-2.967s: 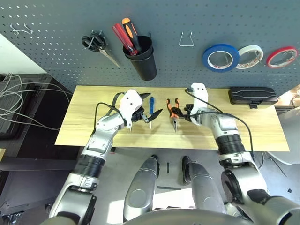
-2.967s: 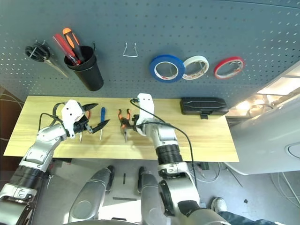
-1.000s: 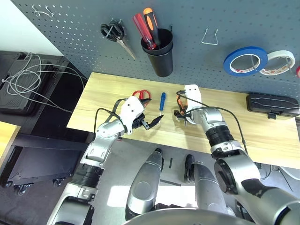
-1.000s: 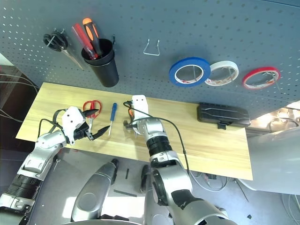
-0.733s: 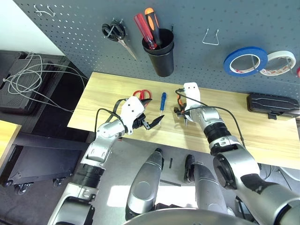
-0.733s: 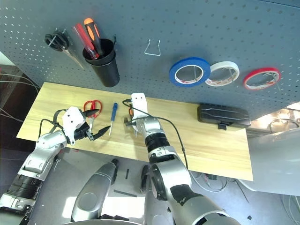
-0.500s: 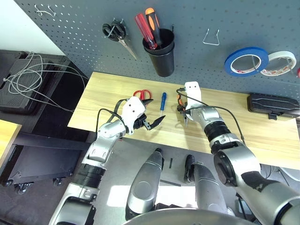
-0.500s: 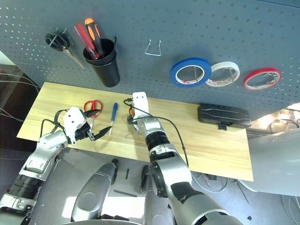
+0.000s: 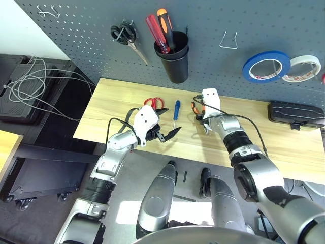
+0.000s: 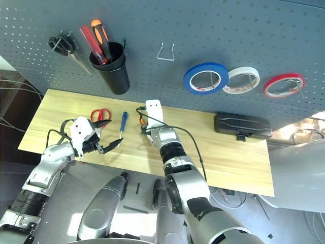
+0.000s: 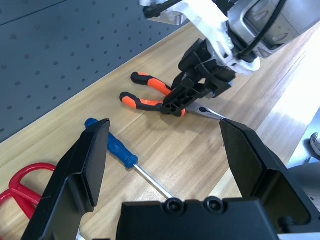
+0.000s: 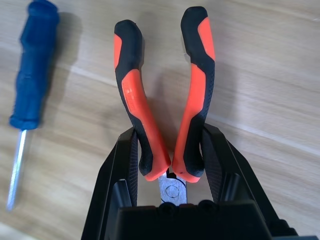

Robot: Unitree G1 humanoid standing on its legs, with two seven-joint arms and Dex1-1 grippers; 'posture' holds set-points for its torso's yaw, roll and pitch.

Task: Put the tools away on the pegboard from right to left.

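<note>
The right end effector [image 12: 168,165] is closed on the pliers [image 12: 162,100], with one black finger on the outside of each orange handle, low down near the pivot. The pliers lie flat on the bench [image 9: 284,147], and from these views I cannot say if they are lifted yet. The blue tape roll [image 9: 265,66] already hangs on the pegboard [image 9: 76,30], so the pliers are the next tool in the order from right to left.

To do this step well, the grip should stay firm so that the handles do not slide out, and the lift should go straight up before any move toward the board. The empty wire hook [image 9: 228,40], above and left of the blue roll, is probably the target. The handles must open around it, so the wrist should bring them upright first.

The left end effector [image 11: 165,155] is wide open and holds nothing; it hovers near the screwdriver [image 9: 175,109] and the red scissors [image 9: 153,103], which wait on the bench.
</note>
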